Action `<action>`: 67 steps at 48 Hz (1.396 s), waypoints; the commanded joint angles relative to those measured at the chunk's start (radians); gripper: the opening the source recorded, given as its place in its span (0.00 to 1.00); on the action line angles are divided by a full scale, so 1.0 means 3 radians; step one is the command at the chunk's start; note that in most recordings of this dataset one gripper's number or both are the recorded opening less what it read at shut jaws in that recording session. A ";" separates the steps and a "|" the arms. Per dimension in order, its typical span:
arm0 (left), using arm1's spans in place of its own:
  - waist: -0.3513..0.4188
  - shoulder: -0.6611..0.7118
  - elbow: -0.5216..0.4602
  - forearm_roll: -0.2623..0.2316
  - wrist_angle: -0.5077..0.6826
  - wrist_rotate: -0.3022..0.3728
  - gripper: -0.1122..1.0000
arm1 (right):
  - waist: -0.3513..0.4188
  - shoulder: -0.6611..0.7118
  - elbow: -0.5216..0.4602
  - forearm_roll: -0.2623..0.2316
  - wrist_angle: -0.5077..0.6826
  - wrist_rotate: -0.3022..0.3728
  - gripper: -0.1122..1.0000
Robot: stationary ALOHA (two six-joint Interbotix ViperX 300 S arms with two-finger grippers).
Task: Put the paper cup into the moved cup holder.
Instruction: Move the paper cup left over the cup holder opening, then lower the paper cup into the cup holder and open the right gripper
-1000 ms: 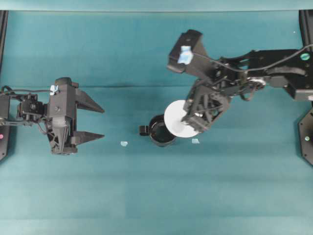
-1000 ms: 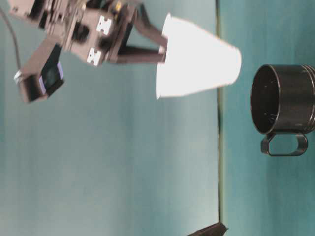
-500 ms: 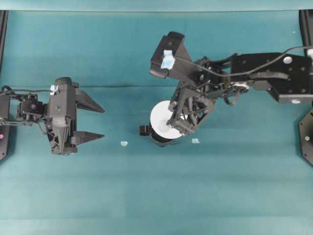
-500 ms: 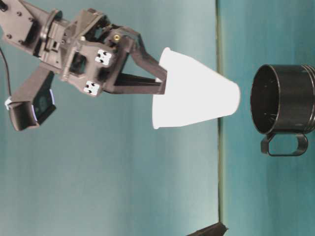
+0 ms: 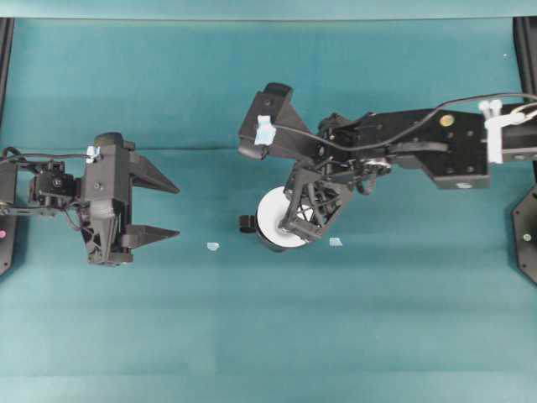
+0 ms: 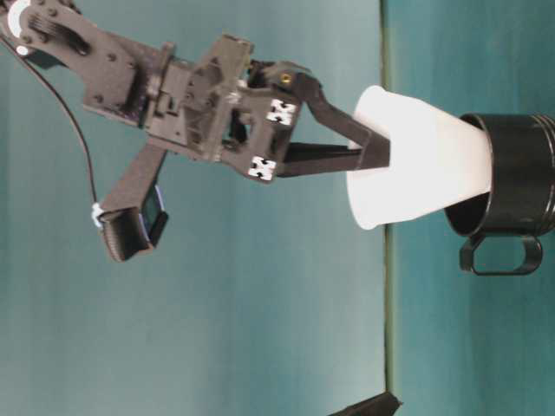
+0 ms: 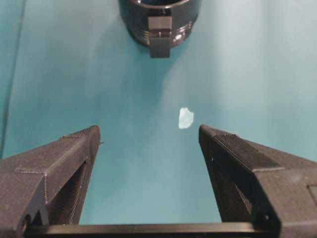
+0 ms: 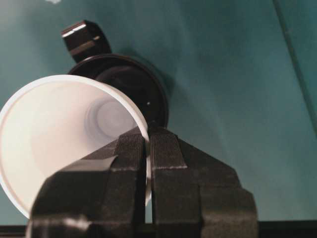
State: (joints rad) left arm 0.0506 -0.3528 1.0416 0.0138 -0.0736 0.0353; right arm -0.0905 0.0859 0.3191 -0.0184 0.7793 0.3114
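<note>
Here the right pincer point(image 8: 147, 148) is closed tight on the rim of the paper cup point(image 6: 421, 160), one finger inside the wall and one outside. The cup is white and cone-shaped, and it hangs tilted, with its narrow base already inside the mouth of the cup holder point(image 6: 520, 178) and its wide rim outside, toward the arm. In the table-level view the base goes past the black rim of the holder, but how deep it sits I cannot tell. In the right wrist view the cup's open mouth faces the camera, and the dark round holder is seen just behind it with its small handle point(image 8: 84, 37) pointing up and left.

In the overhead view the cup point(image 5: 273, 218) covers most of the holder point(image 5: 270, 244); only the handle and a thin black edge show beside it. The holder stands upright on the teal desk point(image 5: 336, 336), near the middle.

The left pincer point(image 5: 164, 210) is wide open and holds nothing. It hovers well apart from the holder, on the left side. Between its fingers point(image 7: 59, 168) the left wrist view shows a small pale scrap point(image 7: 185, 118) lying on the desk.
</note>
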 commanded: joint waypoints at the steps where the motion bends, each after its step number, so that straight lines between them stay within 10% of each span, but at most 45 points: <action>1: -0.0005 -0.0010 -0.0046 0.0010 -0.0020 0.0000 0.82 | -0.0005 -0.0015 -0.0066 -0.0036 -0.0041 -0.0031 0.12; 67: -0.0005 0.0000 -0.0051 0.0010 -0.0020 0.0000 0.82 | -0.0020 0.0184 -0.0138 -0.0036 -0.0225 -0.0046 0.12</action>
State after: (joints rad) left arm 0.0506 -0.3482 1.0416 0.0153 -0.0752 0.0353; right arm -0.0982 0.1488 0.2976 -0.0276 0.7148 0.3083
